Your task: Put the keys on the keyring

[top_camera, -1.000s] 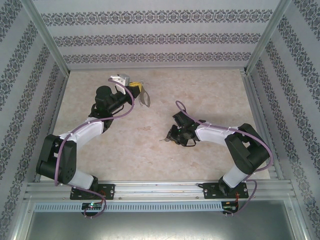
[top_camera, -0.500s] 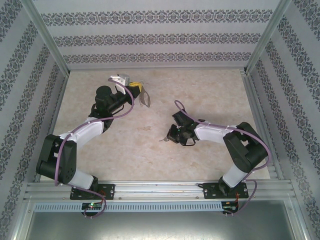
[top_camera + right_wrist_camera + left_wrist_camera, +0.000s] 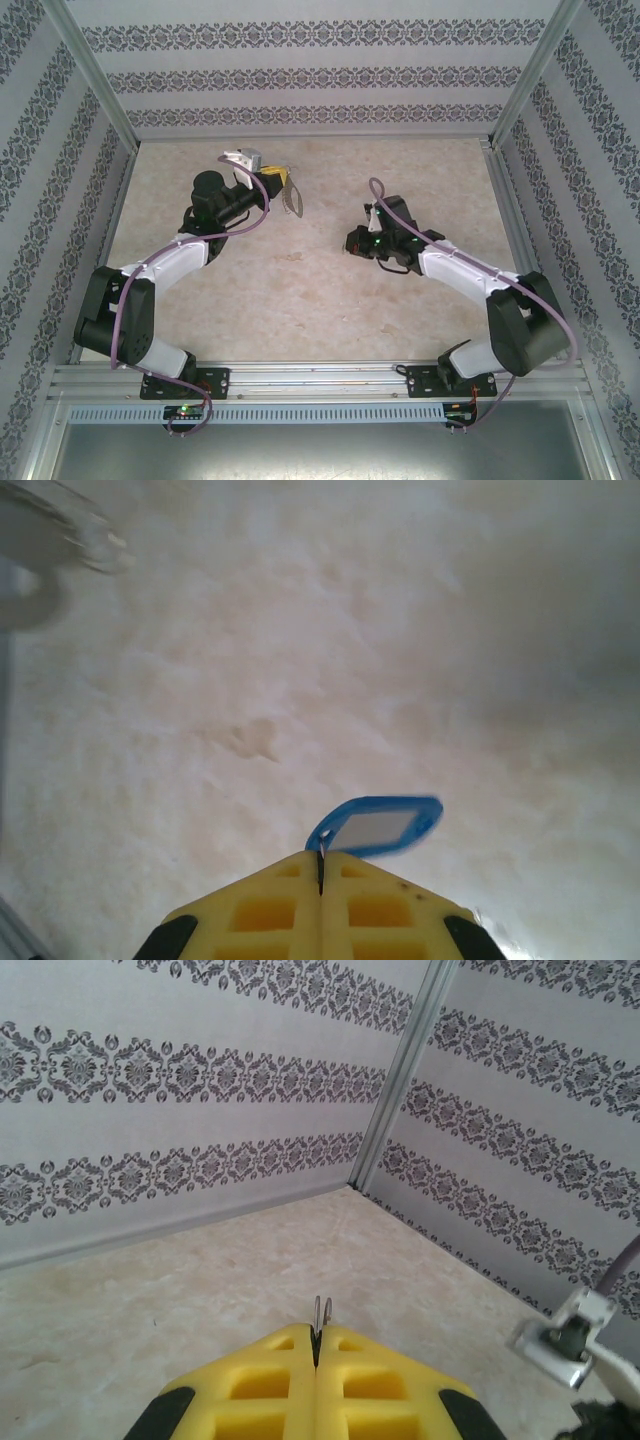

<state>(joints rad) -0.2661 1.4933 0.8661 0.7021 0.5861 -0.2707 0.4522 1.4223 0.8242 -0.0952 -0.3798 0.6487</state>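
left gripper [image 3: 316, 1338]: the 2 yellow fingers are pressed together with no gap. a thin double edge of grey metal is nipped between the tips and stands just proud of them. seen from above, the keyring [image 3: 292, 200] hangs from this gripper over the far left part of the table [image 3: 300, 300]; whether its lower end touches the surface cannot be told.

right gripper [image 3: 321, 868]: jaws likewise closed flat, pinching a thin metal piece of the keys [image 3: 376, 826]. the blue tag [image 3: 395, 822] juts past the fingertips, slightly blurred, over bare table. the silver key itself cannot be made out. the 2 grippers are well apart.
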